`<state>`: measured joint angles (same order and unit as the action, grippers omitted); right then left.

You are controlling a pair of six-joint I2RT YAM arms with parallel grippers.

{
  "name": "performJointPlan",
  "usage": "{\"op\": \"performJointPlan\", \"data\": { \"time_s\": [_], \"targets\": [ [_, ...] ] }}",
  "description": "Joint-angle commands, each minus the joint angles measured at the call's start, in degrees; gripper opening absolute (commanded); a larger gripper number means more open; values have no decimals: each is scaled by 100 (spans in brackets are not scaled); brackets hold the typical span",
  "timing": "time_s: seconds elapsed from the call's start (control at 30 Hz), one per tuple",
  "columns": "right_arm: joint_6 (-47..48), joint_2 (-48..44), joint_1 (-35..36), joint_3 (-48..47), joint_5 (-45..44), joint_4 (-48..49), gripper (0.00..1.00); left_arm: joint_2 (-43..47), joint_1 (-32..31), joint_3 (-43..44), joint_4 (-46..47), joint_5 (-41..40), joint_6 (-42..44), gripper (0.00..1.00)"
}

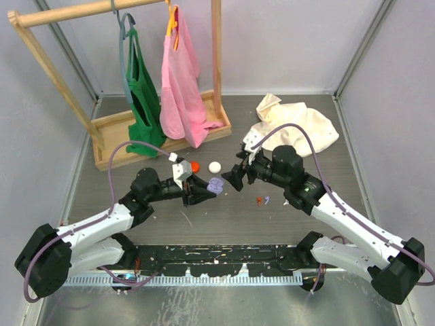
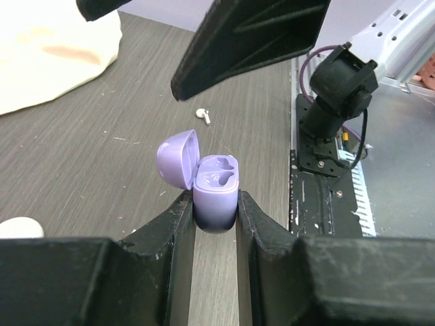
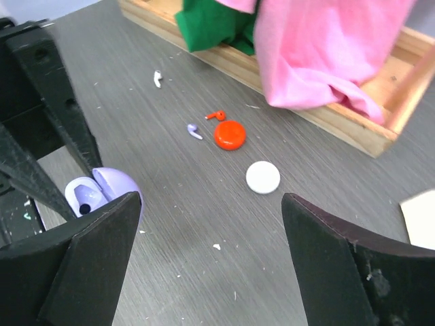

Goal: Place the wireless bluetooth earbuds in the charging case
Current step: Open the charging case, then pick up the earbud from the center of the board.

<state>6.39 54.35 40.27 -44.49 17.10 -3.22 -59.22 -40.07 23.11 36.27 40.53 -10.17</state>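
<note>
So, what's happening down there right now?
Left hand shut on open lilac case. Right hand open, empty. Lilac earbud lying loose, not yet in. Nothing blocking.

L claw (image 2: 215, 207), R claw (image 3: 211, 204) blk; arms (image 1: 88, 234) white, blk joints, purple cables (image 1: 109, 178).

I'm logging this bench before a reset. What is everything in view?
rack: 1, wood, back left
green garment: 1, hanging on rack
pink garment: 1, hanging on rack
cloth: 1, cream, back right
red case: 1, round, shut, table centre
white case: 1, round, shut, beside red case
lilac case: 1, open, in left hand
earbuds: at least 5, loose; red and lilac by red case, white farther off, red and a pale one near right arm
table: 1, grey
arms: 2, white and black, left, right
left hand: shut on lilac case
right hand: open, facing the lilac case
</note>
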Motion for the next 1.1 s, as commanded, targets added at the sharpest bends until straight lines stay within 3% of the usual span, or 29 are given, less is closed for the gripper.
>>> {"op": "performJointPlan", "data": {
  "time_s": [0.0,0.23,0.5,0.73,0.93,1.07],
  "targets": [
    [-682,-107,-25,-497,-1017,-538,91,186,-20,128,44,-442,232,0],
    [-1699,163,-23,-704,-1923,-1589,100,441,-18,-55,-61,-931,685,10],
    [-2828,757,-31,-709,-2495,-2318,100,655,-22,-272,-25,-920,1169,12],
    [-3410,1087,-57,-436,-2857,-2676,100,837,-27,-451,27,-635,1478,1],
    [-3947,1041,-281,-118,-3200,-3017,100,1109,-22,-655,18,-567,1635,0],
    [-4370,1094,-493,98,-3438,-3116,94,1120,-21,-754,44,-586,1650,0]
  ]
}}
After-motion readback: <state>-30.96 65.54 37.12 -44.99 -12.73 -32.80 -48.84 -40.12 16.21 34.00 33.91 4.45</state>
